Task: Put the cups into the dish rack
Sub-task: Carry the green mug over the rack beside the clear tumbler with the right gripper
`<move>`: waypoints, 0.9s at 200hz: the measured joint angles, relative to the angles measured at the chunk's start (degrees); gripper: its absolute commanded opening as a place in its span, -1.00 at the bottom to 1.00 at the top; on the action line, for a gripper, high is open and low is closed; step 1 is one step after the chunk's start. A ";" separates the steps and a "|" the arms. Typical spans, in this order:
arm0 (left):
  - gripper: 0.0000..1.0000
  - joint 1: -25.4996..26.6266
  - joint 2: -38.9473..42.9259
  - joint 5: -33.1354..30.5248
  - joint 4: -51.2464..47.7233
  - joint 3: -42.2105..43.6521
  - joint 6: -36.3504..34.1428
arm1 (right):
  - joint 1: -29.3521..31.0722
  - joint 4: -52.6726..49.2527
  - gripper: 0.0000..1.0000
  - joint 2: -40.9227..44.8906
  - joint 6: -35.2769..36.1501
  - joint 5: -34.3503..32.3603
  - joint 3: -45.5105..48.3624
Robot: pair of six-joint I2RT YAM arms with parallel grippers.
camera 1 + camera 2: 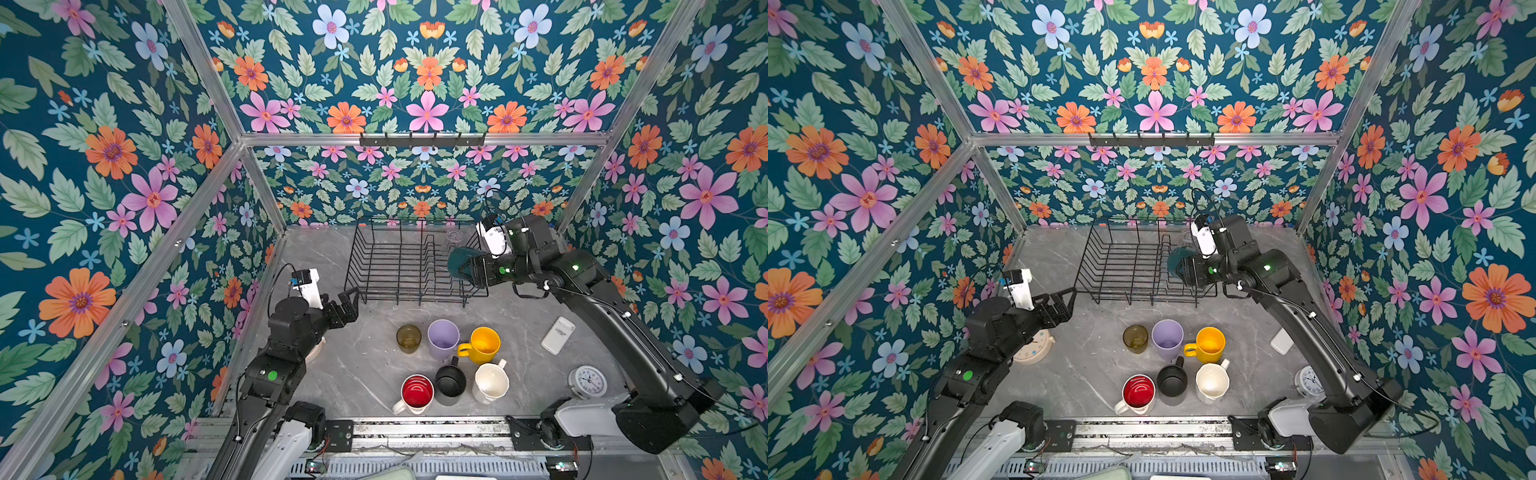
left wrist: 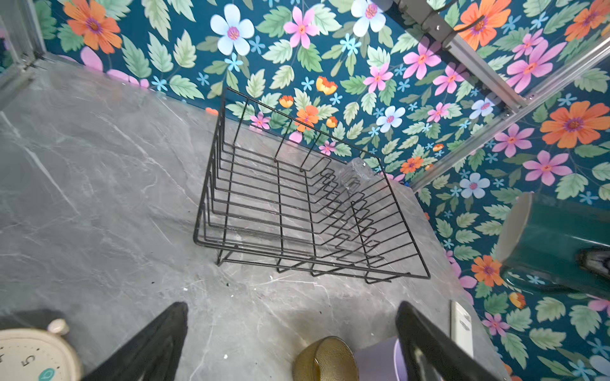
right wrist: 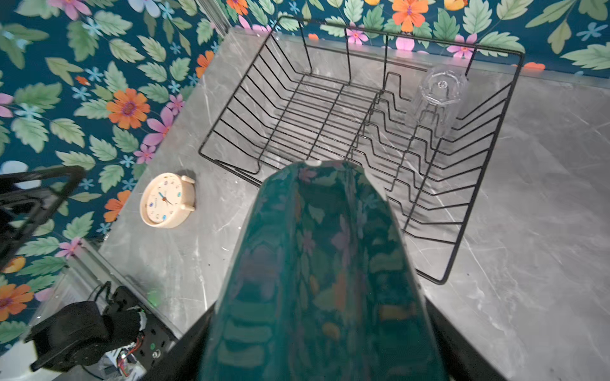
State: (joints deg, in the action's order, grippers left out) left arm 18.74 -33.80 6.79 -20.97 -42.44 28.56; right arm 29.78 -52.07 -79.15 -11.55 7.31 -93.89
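The black wire dish rack (image 1: 415, 266) (image 1: 1142, 266) stands at the back of the table. A clear glass (image 3: 439, 95) (image 2: 355, 171) sits upside down in its far right corner. My right gripper (image 1: 473, 268) (image 3: 317, 330) is shut on a dark green mug (image 1: 461, 262) (image 3: 317, 264), held sideways over the rack's right side. My left gripper (image 1: 347, 305) (image 2: 292, 330) hangs open and empty by the rack's front left corner. Near the front stand an olive tumbler (image 1: 409, 338), a lilac tumbler (image 1: 443, 338), and yellow (image 1: 482, 344), black (image 1: 451, 380), cream (image 1: 491, 382) and red-lined white (image 1: 417, 392) mugs.
A cream clock (image 1: 1034, 351) (image 3: 166, 204) lies partly under my left arm. A white clock (image 1: 587, 381) and a flat white device (image 1: 558, 334) lie at the right, under my right arm. A hook rail (image 1: 422, 139) hangs on the back wall.
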 measured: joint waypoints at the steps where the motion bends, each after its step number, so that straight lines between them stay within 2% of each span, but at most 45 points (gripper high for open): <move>1: 0.99 0.00 0.09 -0.04 0.00 0.04 -0.02 | -0.02 -0.07 -1.00 -0.13 0.02 -0.09 -0.11; 63: 0.99 0.02 7.87 -0.37 3.23 4.81 -0.15 | -3.17 -4.24 -1.00 -10.08 3.30 -1.22 -8.15; 127: 0.99 0.02 9.77 -0.85 3.80 5.03 -0.09 | -5.75 -6.16 -1.00 -18.05 5.97 -0.13 -13.99; 180: 0.99 0.02 10.27 -1.46 3.72 5.09 1.16 | -7.23 -8.41 -1.00 -25.53 8.24 -1.68 -18.71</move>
State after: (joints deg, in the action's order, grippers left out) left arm 18.76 -23.53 5.32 -17.26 -37.34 29.71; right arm 22.55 -60.49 -104.68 -3.31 5.63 -112.60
